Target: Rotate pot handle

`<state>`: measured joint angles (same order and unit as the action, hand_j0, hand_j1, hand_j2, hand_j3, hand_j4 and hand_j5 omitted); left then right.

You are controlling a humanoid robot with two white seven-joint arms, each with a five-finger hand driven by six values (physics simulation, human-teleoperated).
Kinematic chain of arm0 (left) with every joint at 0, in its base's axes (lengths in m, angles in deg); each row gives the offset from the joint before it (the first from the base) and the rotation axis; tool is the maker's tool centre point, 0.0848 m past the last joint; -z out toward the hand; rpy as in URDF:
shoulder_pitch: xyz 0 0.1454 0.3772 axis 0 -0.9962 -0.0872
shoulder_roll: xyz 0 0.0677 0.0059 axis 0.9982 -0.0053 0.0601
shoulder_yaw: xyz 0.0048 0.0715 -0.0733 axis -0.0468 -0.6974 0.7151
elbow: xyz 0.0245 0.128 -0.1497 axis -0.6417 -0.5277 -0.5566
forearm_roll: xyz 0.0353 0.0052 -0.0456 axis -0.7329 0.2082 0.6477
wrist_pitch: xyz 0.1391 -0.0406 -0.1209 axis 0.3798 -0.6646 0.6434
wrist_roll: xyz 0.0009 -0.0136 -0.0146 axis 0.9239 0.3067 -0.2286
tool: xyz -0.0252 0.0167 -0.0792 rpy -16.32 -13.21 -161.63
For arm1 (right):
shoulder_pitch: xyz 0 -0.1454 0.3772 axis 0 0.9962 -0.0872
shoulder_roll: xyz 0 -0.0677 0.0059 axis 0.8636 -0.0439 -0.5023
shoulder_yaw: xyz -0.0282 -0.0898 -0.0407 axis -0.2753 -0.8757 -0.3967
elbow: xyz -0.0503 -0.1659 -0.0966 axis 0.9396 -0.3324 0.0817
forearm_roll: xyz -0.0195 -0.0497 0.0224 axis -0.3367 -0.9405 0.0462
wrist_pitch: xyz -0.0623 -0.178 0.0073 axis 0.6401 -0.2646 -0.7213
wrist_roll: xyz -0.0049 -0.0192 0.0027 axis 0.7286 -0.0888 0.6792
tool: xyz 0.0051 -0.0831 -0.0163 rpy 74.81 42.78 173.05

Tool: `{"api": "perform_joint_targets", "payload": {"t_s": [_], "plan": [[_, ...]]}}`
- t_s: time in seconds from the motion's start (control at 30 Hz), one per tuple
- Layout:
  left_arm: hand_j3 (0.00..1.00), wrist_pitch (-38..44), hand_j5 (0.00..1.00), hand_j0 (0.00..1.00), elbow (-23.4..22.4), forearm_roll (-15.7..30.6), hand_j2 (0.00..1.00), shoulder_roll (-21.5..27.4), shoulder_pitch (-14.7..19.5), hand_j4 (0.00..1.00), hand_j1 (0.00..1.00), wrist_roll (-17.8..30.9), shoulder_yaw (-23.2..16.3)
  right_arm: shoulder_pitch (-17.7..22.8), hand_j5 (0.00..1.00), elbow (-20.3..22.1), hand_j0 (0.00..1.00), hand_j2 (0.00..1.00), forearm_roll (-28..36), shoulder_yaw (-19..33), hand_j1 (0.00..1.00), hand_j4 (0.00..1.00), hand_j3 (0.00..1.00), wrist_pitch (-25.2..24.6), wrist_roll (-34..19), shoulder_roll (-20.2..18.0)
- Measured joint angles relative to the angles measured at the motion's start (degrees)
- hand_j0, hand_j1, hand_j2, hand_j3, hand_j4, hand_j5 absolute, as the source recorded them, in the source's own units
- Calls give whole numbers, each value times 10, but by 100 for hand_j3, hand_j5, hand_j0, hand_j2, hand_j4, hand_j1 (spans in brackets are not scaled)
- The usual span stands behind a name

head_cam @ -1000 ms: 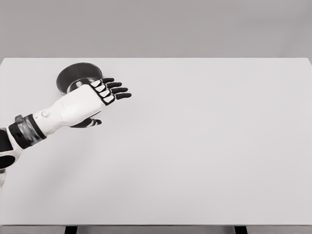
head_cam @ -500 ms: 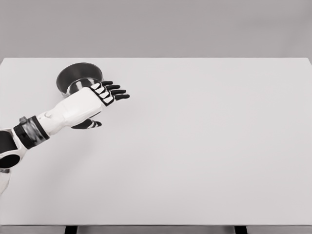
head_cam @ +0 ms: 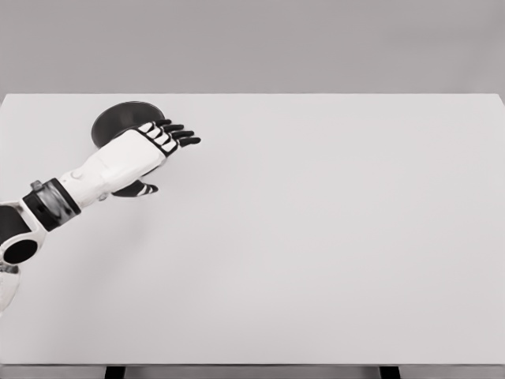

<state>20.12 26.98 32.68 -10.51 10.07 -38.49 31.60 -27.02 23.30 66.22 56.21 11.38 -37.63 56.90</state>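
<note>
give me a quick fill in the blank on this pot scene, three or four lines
1. The pot stands in the far ____ part of the white table.
2. The only hand in view is the ____ hand.
3. That hand's fingers are ____, holding nothing.
4. The hand covers the pot's ____ side, as the head camera sees it.

Missing words: left; left; open; right
</note>
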Motion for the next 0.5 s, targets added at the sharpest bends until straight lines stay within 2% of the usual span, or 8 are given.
{"api": "perform_joint_targets", "payload": {"t_s": [0.5], "plan": [[100, 8, 100, 100, -26, -56, 100, -4, 0, 100, 100, 0, 6, 0, 100, 0, 100, 100, 0, 0, 100, 100, 100, 0, 0, 0]]}}
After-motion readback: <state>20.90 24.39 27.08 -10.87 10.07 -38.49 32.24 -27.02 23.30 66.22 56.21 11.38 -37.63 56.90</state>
